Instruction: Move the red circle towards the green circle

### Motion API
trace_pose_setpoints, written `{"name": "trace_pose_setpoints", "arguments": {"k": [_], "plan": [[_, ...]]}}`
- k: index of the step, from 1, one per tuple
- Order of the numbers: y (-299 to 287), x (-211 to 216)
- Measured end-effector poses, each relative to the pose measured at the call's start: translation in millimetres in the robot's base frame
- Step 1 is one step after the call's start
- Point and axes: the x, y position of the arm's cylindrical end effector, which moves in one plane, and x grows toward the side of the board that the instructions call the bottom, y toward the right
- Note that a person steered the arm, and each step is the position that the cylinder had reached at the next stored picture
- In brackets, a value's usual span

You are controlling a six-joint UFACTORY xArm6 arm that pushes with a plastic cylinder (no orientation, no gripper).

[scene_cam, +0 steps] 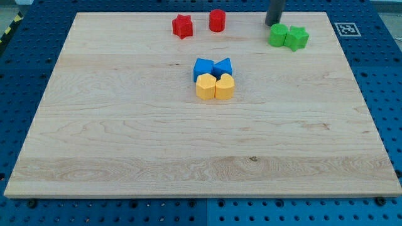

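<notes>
The red circle (217, 20) stands near the view's top, just right of the red star (182, 26). The green circle (278, 35) sits at the view's top right, touching the green star (298, 38) on its right. My tip (272, 24) comes down from the view's top edge and rests just above the green circle, well to the right of the red circle.
A tight cluster sits near the board's middle: two blue blocks (203, 67) (223, 66) above a yellow hexagon (205, 86) and a yellow heart (225, 86). The wooden board (188, 144) lies on a blue pegboard. A marker tag (347, 29) lies at the top right.
</notes>
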Motion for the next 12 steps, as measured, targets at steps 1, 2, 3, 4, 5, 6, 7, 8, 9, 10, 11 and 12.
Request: {"name": "trace_pose_setpoints", "arguments": {"k": [1, 2, 3, 4, 5, 6, 7, 8, 9, 10, 11, 12], "plan": [[-3.1, 0.0], [-3.1, 0.0], [-10.7, 0.0], [-21.8, 0.0], [-22.2, 0.0], [-42.1, -14.3], [-56.6, -30.3], [-56.6, -30.6], [-68.2, -30.5], [-83.4, -30.4], [-97.1, -29.3], [-115.0, -27.5]]}}
